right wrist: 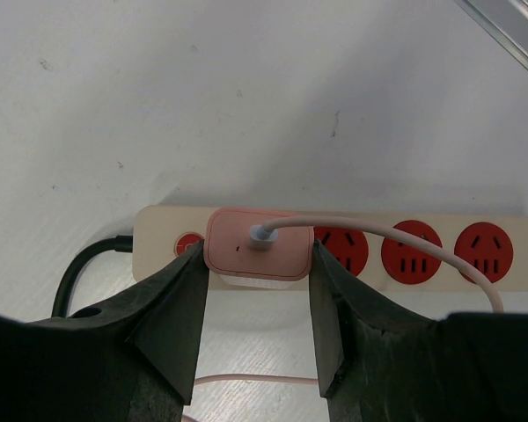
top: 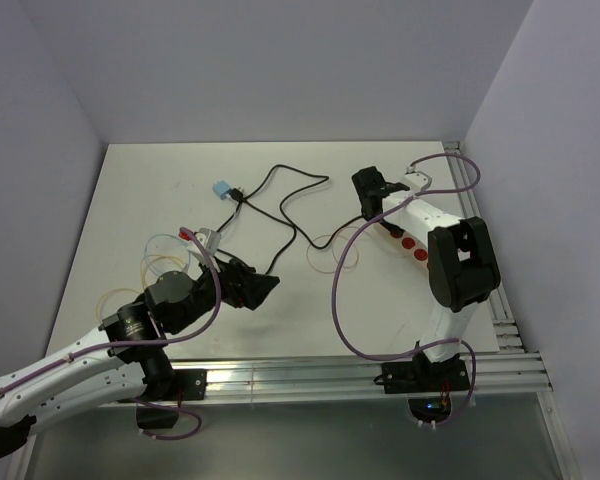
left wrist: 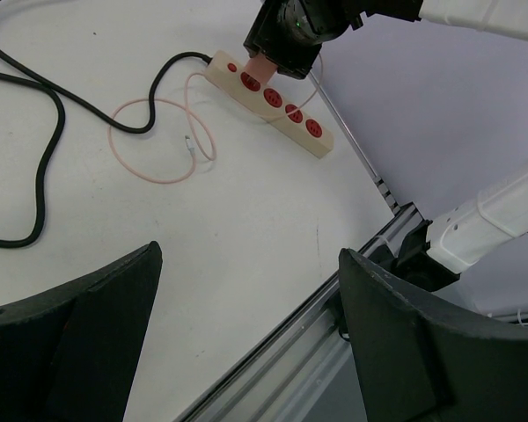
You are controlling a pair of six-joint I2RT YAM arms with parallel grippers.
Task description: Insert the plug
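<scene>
The pink plug (right wrist: 258, 244), a square adapter with a pale cable running out of its face, sits over the first socket of the cream power strip (right wrist: 154, 233), beside the strip's red switch. My right gripper (right wrist: 257, 264) is shut on the plug, one finger on each side. How deep its pins sit is hidden. From above, the right gripper (top: 373, 195) stands over the far end of the strip (top: 405, 238). My left gripper (left wrist: 251, 255) hangs open and holds nothing, well short of the strip (left wrist: 324, 139), with the plug (left wrist: 260, 69) showing below the right gripper's body.
A black power cord (top: 280, 215) loops across the middle of the table to a blue plug (top: 221, 188). The thin pink cable (left wrist: 158, 141) lies coiled near the strip. An aluminium rail (top: 310, 375) runs along the near edge, and walls close in left and right.
</scene>
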